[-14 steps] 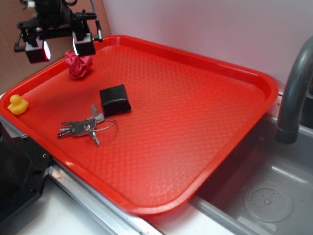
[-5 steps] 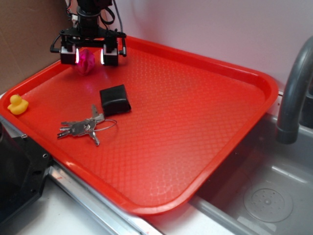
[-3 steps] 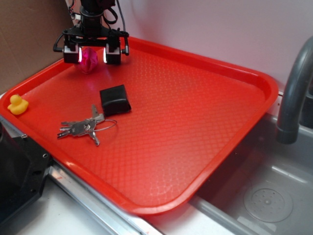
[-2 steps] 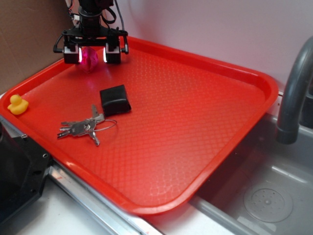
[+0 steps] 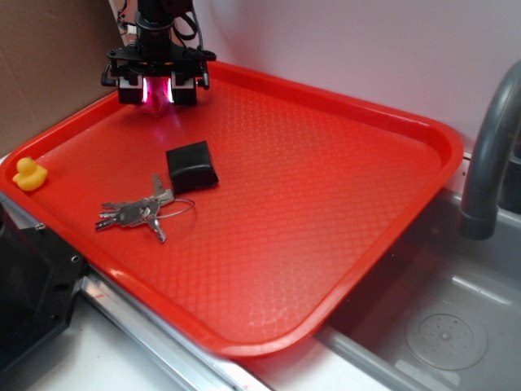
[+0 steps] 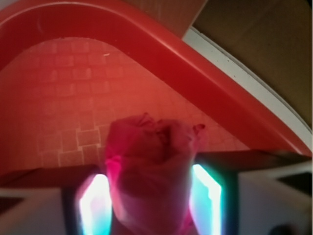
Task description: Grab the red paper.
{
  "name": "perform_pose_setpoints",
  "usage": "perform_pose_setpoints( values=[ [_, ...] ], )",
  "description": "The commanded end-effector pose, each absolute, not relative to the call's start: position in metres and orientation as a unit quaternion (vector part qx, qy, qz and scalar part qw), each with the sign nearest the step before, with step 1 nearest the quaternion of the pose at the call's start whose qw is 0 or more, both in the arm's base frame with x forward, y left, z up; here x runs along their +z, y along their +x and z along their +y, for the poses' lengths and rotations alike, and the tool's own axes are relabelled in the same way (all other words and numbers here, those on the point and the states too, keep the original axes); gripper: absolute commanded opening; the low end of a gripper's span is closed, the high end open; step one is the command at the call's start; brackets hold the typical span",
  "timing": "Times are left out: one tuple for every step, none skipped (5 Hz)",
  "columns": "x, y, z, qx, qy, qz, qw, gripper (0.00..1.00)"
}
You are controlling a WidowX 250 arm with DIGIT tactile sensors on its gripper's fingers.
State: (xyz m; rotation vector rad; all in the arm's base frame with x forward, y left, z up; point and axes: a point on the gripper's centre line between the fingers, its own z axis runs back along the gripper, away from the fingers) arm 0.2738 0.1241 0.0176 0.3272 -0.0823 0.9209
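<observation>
The red paper (image 5: 157,98), a crumpled crimson-pink wad, sits at the far left corner of the red tray (image 5: 309,187). My gripper (image 5: 156,93) stands straight down over it, shut on the wad with a finger against each side. In the wrist view the red paper (image 6: 146,156) fills the gap between the two lit pads (image 6: 208,196) of the gripper (image 6: 149,205), touching both. Whether the wad still rests on the tray floor (image 6: 73,88) I cannot tell.
A black box (image 5: 192,165) lies in front of the gripper, with a bunch of keys (image 5: 138,213) nearer the front edge. A yellow duck (image 5: 28,173) sits at the tray's left rim. A grey faucet (image 5: 488,155) and sink (image 5: 440,326) are at right. Brown cardboard (image 5: 49,65) stands at left.
The gripper swung over the wad, came down around it, and its fingers have now moved inward onto the paper. The box, keys and duck have not moved.
</observation>
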Motion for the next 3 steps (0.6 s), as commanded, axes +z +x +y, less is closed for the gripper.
perform_pose_setpoints(
  values=[
    [0.0135, 0.2609, 0.1301, 0.441, 0.162, -0.021, 0.882, 0.0],
    [0.0133, 0.2606, 0.1295, 0.44, 0.162, -0.02, 0.883, 0.0],
    [0.0138, 0.2608, 0.1282, 0.436, 0.164, -0.02, 0.885, 0.0]
  ],
)
